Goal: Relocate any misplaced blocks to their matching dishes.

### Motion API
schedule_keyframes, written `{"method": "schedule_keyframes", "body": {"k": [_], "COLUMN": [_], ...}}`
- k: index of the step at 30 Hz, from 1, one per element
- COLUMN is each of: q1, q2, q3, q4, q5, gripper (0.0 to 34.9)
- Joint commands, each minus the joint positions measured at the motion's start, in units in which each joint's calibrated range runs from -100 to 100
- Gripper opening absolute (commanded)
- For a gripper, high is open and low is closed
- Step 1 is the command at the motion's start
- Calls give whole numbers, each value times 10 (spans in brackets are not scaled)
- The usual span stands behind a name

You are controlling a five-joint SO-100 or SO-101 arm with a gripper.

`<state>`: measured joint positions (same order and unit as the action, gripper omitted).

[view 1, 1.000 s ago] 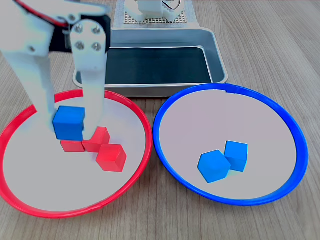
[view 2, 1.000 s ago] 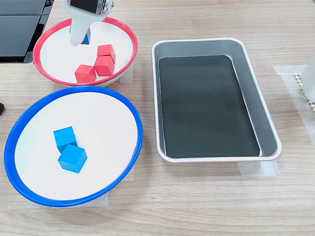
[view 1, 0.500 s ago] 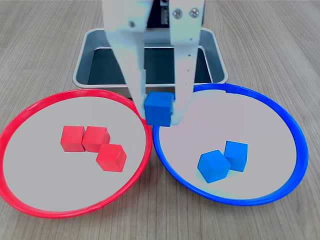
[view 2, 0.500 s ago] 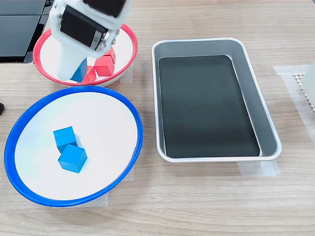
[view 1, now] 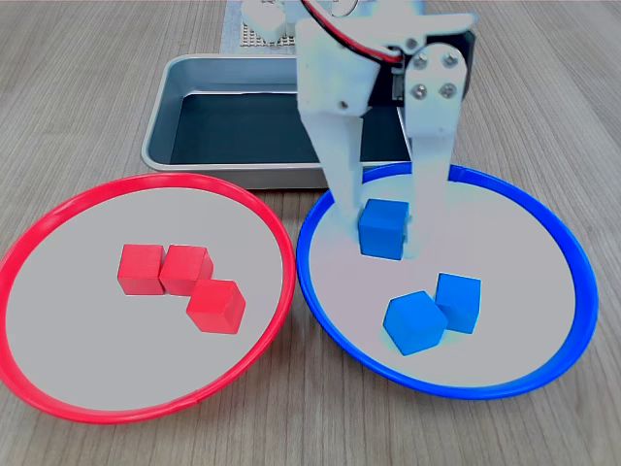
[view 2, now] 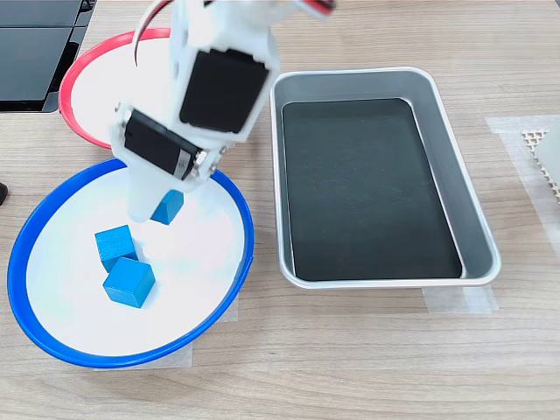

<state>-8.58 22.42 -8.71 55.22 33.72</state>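
Note:
My gripper [view 1: 384,231] [view 2: 157,208] is shut on a blue cube [view 1: 381,228] [view 2: 167,208] and holds it over the blue-rimmed dish [view 1: 543,223] [view 2: 219,254], just behind two other blue cubes [view 1: 415,321] [view 1: 458,302] [view 2: 129,282] [view 2: 115,244] lying in that dish. The red-rimmed dish [view 1: 58,369] [view 2: 87,66] holds three red cubes [view 1: 142,269] [view 1: 186,270] [view 1: 216,306] in the first exterior view. In the second exterior view the arm hides those red cubes and much of the red-rimmed dish.
A rectangular grey metal tray [view 1: 184,73] [view 2: 472,219] with a dark bottom stands behind the dishes in the first exterior view and on the second exterior view's right. A dark flat object [view 2: 35,44] lies at the second exterior view's top left.
The gripper has carried the blue cube out of the red-rimmed dish, across both rims, to above the blue-rimmed dish. The other cubes have not moved.

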Motion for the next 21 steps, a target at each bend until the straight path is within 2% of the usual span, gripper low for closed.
{"method": "schedule_keyframes", "body": {"k": [1,8,12,14,15,18,21], "q1": [-8,-30,-40,-43,-43,-42,-38], "q2": [10,56,75,83,89,90,91], "q3": [-24,-57,-79,-88,-96,-105,-111], "q4": [3,7,9,12,18,32,45], "q5": [3,5,3,3,3,2,5], "gripper": [3,3,16,34,58,100,131]}}
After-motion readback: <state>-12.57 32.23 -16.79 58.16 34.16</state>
